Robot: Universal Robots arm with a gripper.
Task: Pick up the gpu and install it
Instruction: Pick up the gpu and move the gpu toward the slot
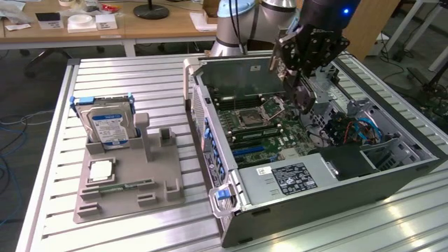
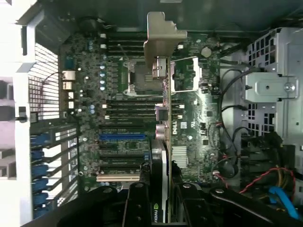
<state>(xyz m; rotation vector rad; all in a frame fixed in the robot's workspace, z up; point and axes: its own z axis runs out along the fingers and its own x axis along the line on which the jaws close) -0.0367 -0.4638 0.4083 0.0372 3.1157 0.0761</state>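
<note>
My gripper (image 1: 295,73) hangs over the open computer case (image 1: 308,210), shut on the gpu (image 1: 302,97). The card hangs on edge below the fingers, above the motherboard (image 1: 255,128) near the CPU socket. In the wrist view the gpu (image 2: 163,142) runs edge-on between the two black fingers (image 2: 137,205), with its silvery end bracket (image 2: 163,35) at the far end. The gripper (image 2: 162,201) clamps the card's near end. The card floats over the board, beside the blue expansion slots (image 2: 120,137) and not seated in one.
A grey holder tray (image 1: 126,184) on the slatted table carries a hard drive (image 1: 108,126), a processor (image 1: 102,170) and a memory stick (image 1: 123,186). Inside the case are a metal drive cage (image 2: 272,90), loose cables (image 1: 353,128) and the power supply (image 1: 294,178).
</note>
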